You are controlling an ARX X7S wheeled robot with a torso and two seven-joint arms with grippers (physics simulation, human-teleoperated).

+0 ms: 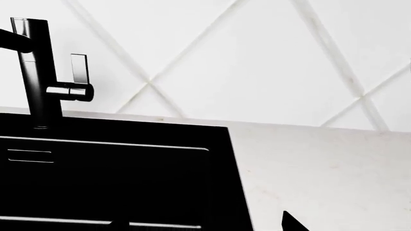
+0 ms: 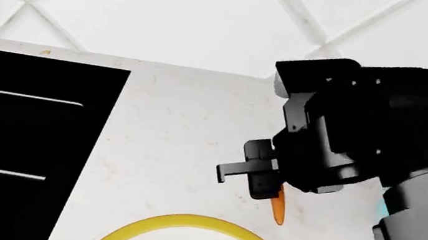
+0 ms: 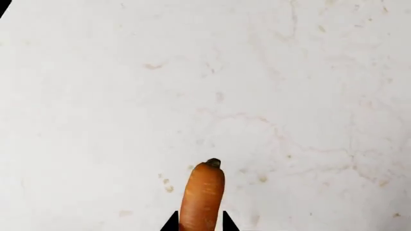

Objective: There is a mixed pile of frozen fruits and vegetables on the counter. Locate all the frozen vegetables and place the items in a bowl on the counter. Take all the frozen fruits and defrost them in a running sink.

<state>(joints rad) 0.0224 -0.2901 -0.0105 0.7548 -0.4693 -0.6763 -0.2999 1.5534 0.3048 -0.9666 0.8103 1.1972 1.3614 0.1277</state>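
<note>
Orange carrot (image 3: 202,195) sits between black fingertips of my right pincer (image 3: 199,222), pinched tight, pointing out over white tabletop (image 3: 270,96). From head camera, carrot hangs above tabletop, just past yellow rim of bowl (image 2: 183,221). Black sink (image 2: 15,130) lies off to left, tap (image 1: 38,72) behind it. Left pincer: only dark tip shows, I cannot tell its state.

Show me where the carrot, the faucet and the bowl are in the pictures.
carrot (image 3: 203,195): right wrist view, middle of its orange body, between the gripper tips.
faucet (image 1: 38,77): left wrist view, its upright black column.
bowl (image 2: 199,222): head view, top of its yellow rim.
</note>
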